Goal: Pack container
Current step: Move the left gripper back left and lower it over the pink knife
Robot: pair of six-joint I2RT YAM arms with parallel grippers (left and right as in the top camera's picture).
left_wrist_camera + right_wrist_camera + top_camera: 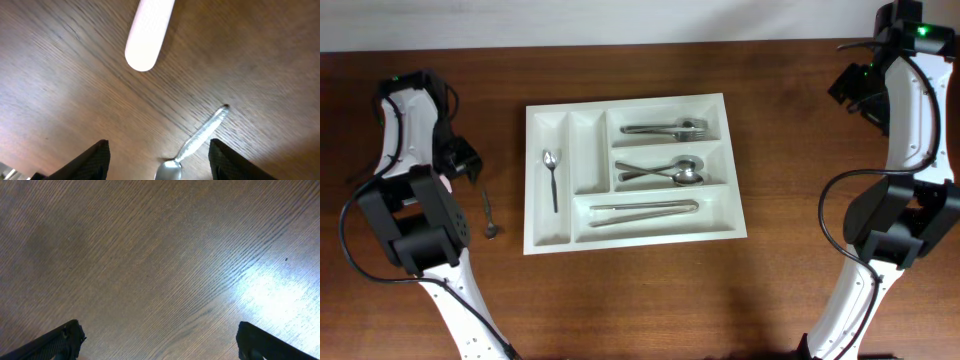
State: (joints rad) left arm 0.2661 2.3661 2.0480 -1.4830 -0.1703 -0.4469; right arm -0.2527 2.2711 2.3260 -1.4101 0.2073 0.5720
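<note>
Dark wood table point(640, 300) carries the container point(588, 150) at its middle, between our two arms. Our left pincer point(159, 159) hangs released, fingers apart on either side of a loose spoon point(489, 212), near the container's left edge but not touching it. Our right pincer point(157, 342) gapes wide over the wood, well apart from it
</note>
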